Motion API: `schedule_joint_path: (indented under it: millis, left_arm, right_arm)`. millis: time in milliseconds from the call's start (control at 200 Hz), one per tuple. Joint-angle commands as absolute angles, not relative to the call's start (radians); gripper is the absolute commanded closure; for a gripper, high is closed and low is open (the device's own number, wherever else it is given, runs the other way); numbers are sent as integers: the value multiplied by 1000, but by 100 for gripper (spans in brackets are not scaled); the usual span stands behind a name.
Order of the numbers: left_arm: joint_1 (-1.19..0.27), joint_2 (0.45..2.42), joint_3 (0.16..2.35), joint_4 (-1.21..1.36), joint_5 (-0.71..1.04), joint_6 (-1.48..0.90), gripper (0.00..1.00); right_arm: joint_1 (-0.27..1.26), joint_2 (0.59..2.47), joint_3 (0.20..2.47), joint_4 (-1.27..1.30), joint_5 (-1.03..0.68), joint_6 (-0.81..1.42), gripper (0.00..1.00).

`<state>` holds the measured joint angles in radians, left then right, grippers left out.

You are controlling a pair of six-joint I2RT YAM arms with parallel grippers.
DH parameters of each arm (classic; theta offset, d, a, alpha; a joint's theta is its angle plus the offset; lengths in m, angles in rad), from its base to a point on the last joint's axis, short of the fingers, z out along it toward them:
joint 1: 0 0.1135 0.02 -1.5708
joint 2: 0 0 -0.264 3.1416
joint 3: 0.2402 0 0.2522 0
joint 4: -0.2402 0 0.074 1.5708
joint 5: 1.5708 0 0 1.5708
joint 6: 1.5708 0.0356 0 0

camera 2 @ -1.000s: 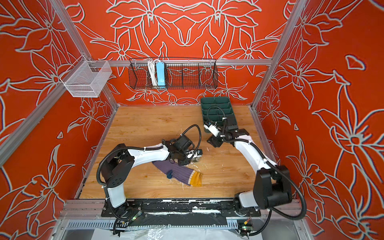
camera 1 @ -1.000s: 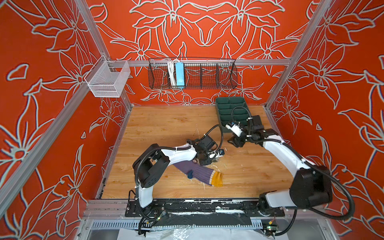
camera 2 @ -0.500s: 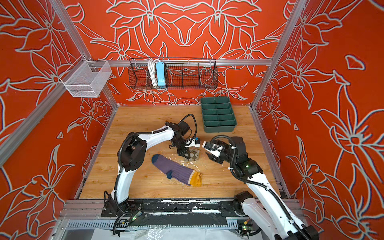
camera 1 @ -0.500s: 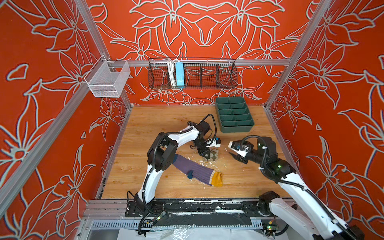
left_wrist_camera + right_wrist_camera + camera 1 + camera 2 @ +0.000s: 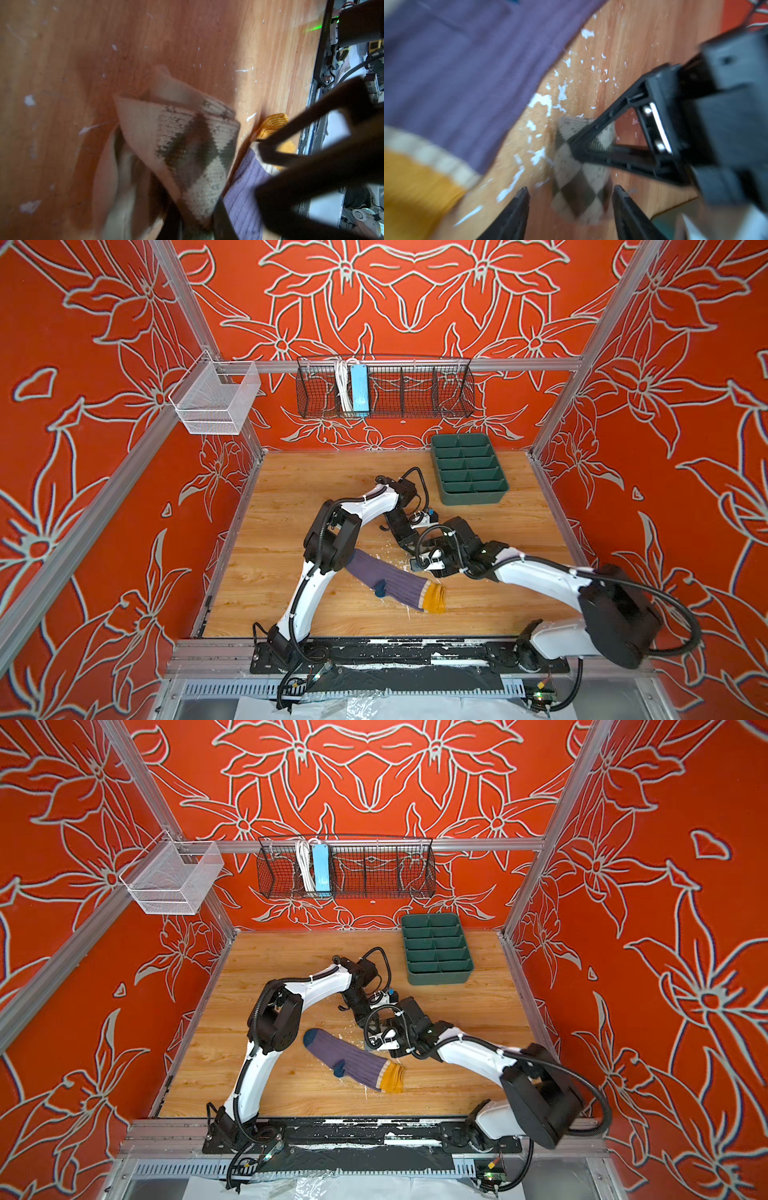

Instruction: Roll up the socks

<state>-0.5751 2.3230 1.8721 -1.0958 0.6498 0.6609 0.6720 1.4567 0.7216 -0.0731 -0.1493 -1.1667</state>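
Note:
The beige argyle sock (image 5: 182, 141) is a folded bundle held up off the wooden table, and my left gripper (image 5: 197, 220) is shut on its end. Near the table's middle in both top views, the left gripper (image 5: 409, 541) points down. My right gripper (image 5: 571, 188) is open, its fingers standing on either side of the argyle sock (image 5: 579, 187) without touching it. In a top view the right gripper (image 5: 419, 564) sits just in front of the left one. The purple sock (image 5: 390, 583) with the mustard cuff lies flat and loose beside them.
A green divided tray (image 5: 473, 497) stands at the back right of the table. A black wire basket (image 5: 386, 389) and a white mesh basket (image 5: 216, 402) hang on the rails. White flecks litter the wood around the socks.
My right arm has swung from beside the green tray toward the front and brought its open gripper up to the left gripper. The left gripper has stayed shut but has moved up and back.

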Motion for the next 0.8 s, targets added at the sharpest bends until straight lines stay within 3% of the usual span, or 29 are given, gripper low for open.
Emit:
schedule_joint_path:
  millis: [0,135,225,280,320,350,616,796]
  left_arm:
    - [-578,2370,1862,-1168,625,667,85]
    - [-579,2353,1843,-1162,632,671,80]
    - [-579,2328,1828,-1148,634,672,75]
    - [-579,2302,1811,-1130,631,671,72]
    - [-578,2280,1798,-1111,626,665,69]
    - [-578,2261,1788,-1096,619,662,67]
    - [-548,2048,1660,-912,498,619,60]
    - [-496,1811,1466,-627,212,554,60]
  right_arm:
    - [676,1542,783,3,-63,-1202,35]
    - [676,1613,812,-18,-51,-1208,43]
    - [677,1638,832,-78,-61,-1190,56]
    - [676,1648,842,-111,-59,-1162,72]
    - [677,1655,853,-141,-57,-1136,91]
    - [676,1659,862,-164,-53,-1113,100]
    - [677,1636,912,-456,-124,-1035,100]
    - [675,1663,981,-654,-165,-986,100]
